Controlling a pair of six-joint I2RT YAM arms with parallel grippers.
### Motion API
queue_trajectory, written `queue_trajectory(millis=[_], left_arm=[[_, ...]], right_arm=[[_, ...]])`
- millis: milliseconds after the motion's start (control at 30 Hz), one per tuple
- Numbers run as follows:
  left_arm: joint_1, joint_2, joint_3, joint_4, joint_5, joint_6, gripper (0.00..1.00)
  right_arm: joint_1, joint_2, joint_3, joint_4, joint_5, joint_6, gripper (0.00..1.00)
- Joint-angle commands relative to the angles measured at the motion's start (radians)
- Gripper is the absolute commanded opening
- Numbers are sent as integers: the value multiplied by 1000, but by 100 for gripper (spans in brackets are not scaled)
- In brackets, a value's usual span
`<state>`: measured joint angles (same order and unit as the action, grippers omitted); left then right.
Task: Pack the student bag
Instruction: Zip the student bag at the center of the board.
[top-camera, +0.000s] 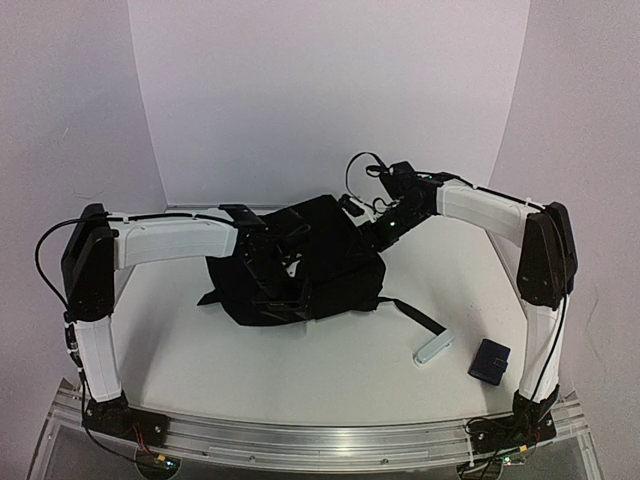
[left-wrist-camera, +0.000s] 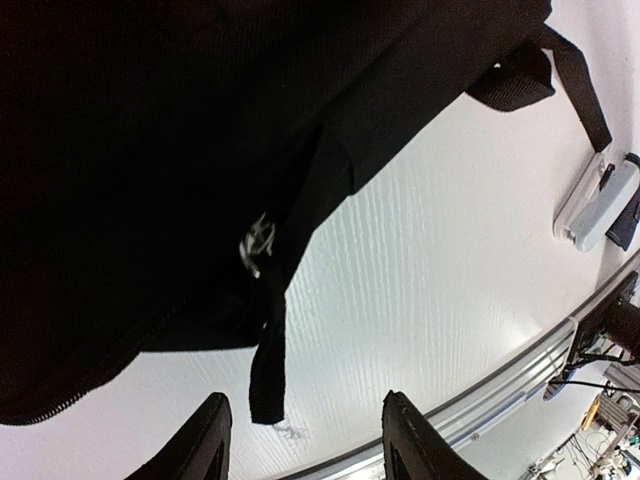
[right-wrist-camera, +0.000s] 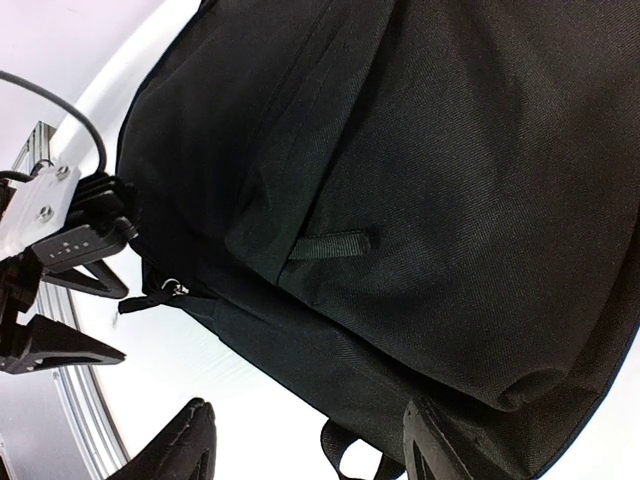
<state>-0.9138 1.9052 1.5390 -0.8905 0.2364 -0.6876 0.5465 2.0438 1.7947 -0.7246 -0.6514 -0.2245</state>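
Observation:
The student bag (top-camera: 320, 255) is a large black fabric backpack lying in the middle of the table. My left gripper (top-camera: 272, 272) is at its left front side. In the left wrist view this gripper (left-wrist-camera: 305, 445) is open and empty, and a black pull strap (left-wrist-camera: 268, 365) with a small metal zipper ring (left-wrist-camera: 257, 245) hangs just beyond its fingertips. My right gripper (top-camera: 385, 225) is at the bag's back right edge. It (right-wrist-camera: 312, 450) is open above the bag (right-wrist-camera: 420, 170), holding nothing, with a small webbing loop (right-wrist-camera: 330, 245) ahead of it.
A white oblong object (top-camera: 433, 347) and a small dark-blue pouch (top-camera: 490, 360) lie at the front right. A black webbing strap (top-camera: 410, 315) trails from the bag toward them. The aluminium rail (top-camera: 320, 440) runs along the near edge. The left gripper (right-wrist-camera: 70, 250) shows in the right wrist view.

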Motion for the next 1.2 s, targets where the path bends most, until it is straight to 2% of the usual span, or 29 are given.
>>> queue_trajectory(millis=[0,100,200,333,433,700,833,900,967,1033,1133,1167], left_arm=[[3,56,108,-2,-42,-18,51],[2,90,136,15,-44,-11,48],[4,101,143,21,-46,-12,40],[9,82,125,17,-56,-16,17],[21,41,86,13,-69,-42,2],[44,-51,-42,99,-20,-76,0],[66,-84,-73,137,4,-109,0],[75,-109,-95,153,5,-122,0],[90,-143,-120,165,7,-140,0],[104,-178,-146,159,1,-148,0],[124,-227,-172,120,-21,-142,0],[133,-243,-185,107,-27,-140,0]], right_arm=[[5,13,4,10,3,-3,63],[5,11,4,10,6,-7,64],[5,6,-2,10,24,-30,65],[11,-3,-43,30,61,-103,71],[30,-18,-106,107,129,-173,73],[97,5,-186,261,249,-326,85],[128,20,-217,332,296,-449,84],[131,42,-218,342,327,-488,79],[130,55,-219,344,366,-514,65],[129,47,-239,346,400,-537,48],[117,18,-281,347,430,-561,10],[108,7,-292,347,438,-563,1]])
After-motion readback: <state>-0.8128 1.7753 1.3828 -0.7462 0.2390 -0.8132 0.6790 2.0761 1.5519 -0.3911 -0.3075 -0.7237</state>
